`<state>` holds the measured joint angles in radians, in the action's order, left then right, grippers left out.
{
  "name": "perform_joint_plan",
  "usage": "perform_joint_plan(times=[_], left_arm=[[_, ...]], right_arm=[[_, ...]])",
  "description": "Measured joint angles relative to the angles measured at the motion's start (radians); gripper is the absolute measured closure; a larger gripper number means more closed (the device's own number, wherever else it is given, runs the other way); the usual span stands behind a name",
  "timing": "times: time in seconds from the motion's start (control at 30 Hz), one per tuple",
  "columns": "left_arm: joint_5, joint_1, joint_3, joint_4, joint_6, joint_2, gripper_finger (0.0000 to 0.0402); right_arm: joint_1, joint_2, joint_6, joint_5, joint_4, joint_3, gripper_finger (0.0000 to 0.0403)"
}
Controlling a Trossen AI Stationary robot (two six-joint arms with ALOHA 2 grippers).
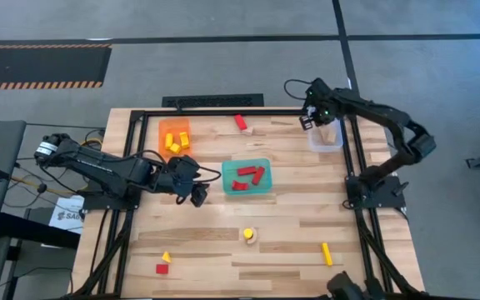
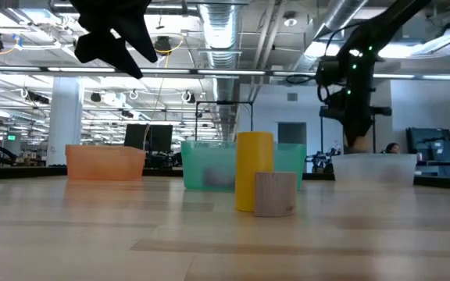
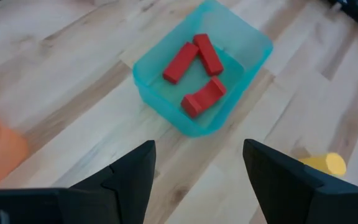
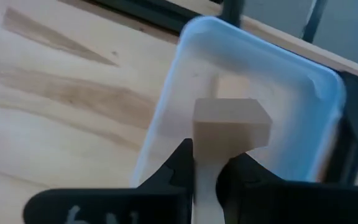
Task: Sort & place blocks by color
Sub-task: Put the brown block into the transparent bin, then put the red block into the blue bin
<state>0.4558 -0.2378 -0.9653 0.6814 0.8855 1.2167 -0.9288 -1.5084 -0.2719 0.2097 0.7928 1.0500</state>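
Right now your right gripper (image 4: 205,163) pinches a pale wood block (image 4: 232,127) directly over the clear tray (image 1: 327,140), probably clear of its rim; left gripper (image 3: 197,163) waits, jaws spread, beside the teal tray (image 3: 166,99).

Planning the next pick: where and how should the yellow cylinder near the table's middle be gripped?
Grip the yellow cylinder on its upper half, coming straight down from above. It stands upright with a pale wood block against its lower side, so only the top is free. The left end effector is open and nearer.
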Motion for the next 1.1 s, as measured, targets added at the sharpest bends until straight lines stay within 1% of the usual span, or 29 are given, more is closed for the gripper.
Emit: perform_joint_plan(times=[0.2, 0.3, 0.43, 0.57, 0.67, 0.73, 0.83, 0.9, 0.97, 1.1], left_arm=[[0.012, 0.042, 0.000, 0.004, 0.060, 0.000, 0.0171], [-0.004, 0.073, 0.000, 0.005, 0.074, 0.000, 0.0171], [-0.040, 0.110, 0.000, 0.005, 0.095, 0.000, 0.0171], [-0.049, 0.132, 0.000, 0.005, 0.087, 0.000, 0.0171], [-0.051, 0.150, 0.000, 0.011, 0.039, 0.000, 0.0171], [-0.057, 0.173, 0.000, 0.021, -0.008, 0.000, 0.0171], [-0.086, 0.218, 0.000, 0.053, -0.087, 0.000, 0.0171], [-0.102, 0.248, 0.000, 0.081, -0.144, 0.000, 0.0171], [-0.103, 0.278, 0.000, 0.096, -0.209, 0.000, 0.0171], [-0.102, 0.329, 0.000, 0.089, -0.343, -0.026, 0.0171]], right_arm=[[-0.017, -0.078, 0.085, -0.006, -0.044, 0.000, 0.0306], [-0.017, -0.098, 0.123, -0.007, -0.056, 0.000, 0.0280], [-0.016, -0.112, 0.146, -0.007, -0.056, 0.000, 0.0241], [-0.017, -0.113, 0.188, -0.007, -0.055, 0.001, 0.0196], [-0.017, -0.113, 0.197, -0.006, -0.034, 0.020, 0.0167], [-0.017, -0.110, 0.194, -0.006, -0.010, 0.047, 0.0154], [0.000, -0.080, 0.150, -0.011, 0.022, 0.092, 0.0148], [0.029, -0.051, 0.098, -0.043, 0.012, 0.119, 0.0148], [0.071, -0.023, 0.046, -0.093, -0.023, 0.136, 0.0148], [0.188, -0.013, -0.074, -0.162, -0.193, 0.153, 0.0148]])
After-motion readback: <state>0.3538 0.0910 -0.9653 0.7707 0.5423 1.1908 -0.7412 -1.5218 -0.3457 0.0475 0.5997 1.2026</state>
